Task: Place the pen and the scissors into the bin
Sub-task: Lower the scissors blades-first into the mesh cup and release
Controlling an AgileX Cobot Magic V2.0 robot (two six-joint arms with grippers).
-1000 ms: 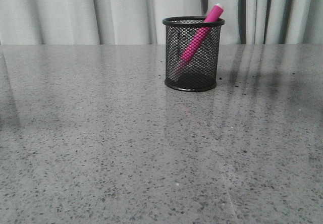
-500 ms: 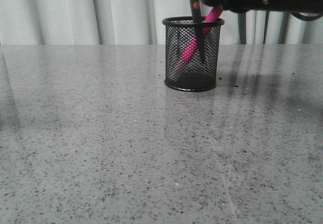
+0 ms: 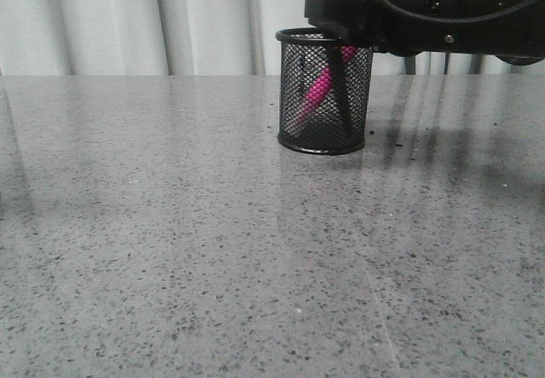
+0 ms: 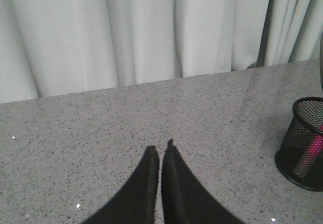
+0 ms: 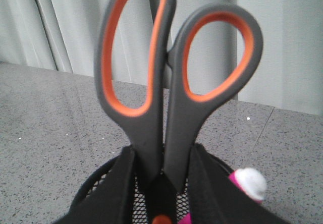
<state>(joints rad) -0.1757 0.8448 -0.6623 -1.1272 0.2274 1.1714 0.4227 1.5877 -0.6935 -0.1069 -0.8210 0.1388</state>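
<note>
Gripping the scissors [image 5: 166,108] just below the orange-lined finger loops, the right gripper [image 5: 160,183] holds them upright over the bin [image 3: 324,88], its two black fingers [image 5: 121,188] pinching the dark grey handles from either side. In the front view the dark blades reach down inside the black mesh cup, close to its floor, while the bulk of the right arm hangs directly above the rim. The pen [image 3: 319,87] already leans inside the bin, its pink barrel showing through the mesh beside the blades and its white end [image 5: 248,182] poking out at the rim just beside the gripper. The bin stands on the grey speckled table [image 3: 170,225] in front of the pale curtain [image 3: 128,20]. Well apart from the bin, the left gripper [image 4: 161,156] hovers high over bare tabletop, its fingers pressed together and holding nothing.
</note>
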